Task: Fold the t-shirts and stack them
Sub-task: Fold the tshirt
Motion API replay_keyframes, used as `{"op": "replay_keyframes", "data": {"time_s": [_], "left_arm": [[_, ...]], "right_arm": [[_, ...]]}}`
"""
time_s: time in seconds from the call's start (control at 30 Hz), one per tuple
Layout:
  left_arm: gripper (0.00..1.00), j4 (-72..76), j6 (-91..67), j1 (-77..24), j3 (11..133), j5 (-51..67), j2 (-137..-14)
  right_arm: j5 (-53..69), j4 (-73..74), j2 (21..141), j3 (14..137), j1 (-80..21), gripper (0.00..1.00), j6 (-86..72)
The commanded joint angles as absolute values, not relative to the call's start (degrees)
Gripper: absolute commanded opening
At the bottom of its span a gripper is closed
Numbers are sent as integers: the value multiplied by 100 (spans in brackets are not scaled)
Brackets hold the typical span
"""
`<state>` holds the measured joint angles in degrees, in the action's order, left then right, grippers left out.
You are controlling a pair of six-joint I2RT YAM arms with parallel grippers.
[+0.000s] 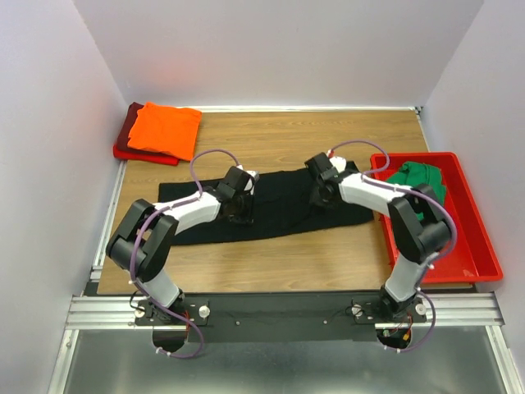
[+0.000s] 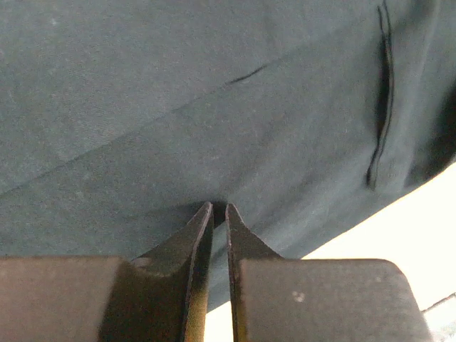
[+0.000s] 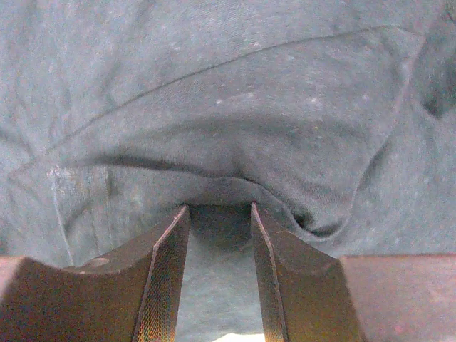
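The black t-shirt (image 1: 283,209) lies spread in a long band across the middle of the tabletop (image 1: 271,139), running from the left arm's side to just short of the red bin (image 1: 484,258) at the right. Both arms reach in over it and cover parts of the cloth.

The left tool (image 2: 219,208) sits on the shirt's left-centre. Its fingers are drawn almost together, pinching a small pucker of black cloth at their tips. In the left wrist view a crease runs diagonally across the cloth, and the shirt's edge shows at the lower right against a bright surface.

The right tool (image 3: 219,206) presses down on the shirt's right-centre. Its fingers stand apart, with a hump of cloth raised between the tips but not squeezed.

The green t-shirt (image 1: 422,182) lies crumpled in the upper end of the bin, partly behind the right arm's elbow. In the upper left corner of the tabletop, well apart from the black shirt, the folded orange t-shirt (image 1: 164,130) rests on top of the dark red t-shirt (image 1: 123,139), whose edges peek out to the left and below.
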<state>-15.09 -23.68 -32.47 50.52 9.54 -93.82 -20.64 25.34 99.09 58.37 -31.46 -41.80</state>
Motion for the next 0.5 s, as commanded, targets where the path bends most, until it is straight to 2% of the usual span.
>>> {"op": "replay_keyframes", "data": {"time_s": [0.0, 0.17, 0.33, 0.47], "left_arm": [[19, -1345, -2566, -3304, 4939, 642, -9518], [18, -1187, -2751, -3445, 5185, 1210, -9826], [18, -1169, -2988, -3875, 6124, 1581, -10493], [17, -775, -3339, -4025, 6722, 2353, -11126]], "right_arm": [[-1855, 2382, 11027, 6677, -2769, 48, -3596], [-1592, 2399, 12039, 8196, -2400, 48, -3034], [-1406, 2426, 13024, 9639, -2241, 48, -2435], [-1195, 2549, 13929, 11001, -2224, 49, -1637]]}}
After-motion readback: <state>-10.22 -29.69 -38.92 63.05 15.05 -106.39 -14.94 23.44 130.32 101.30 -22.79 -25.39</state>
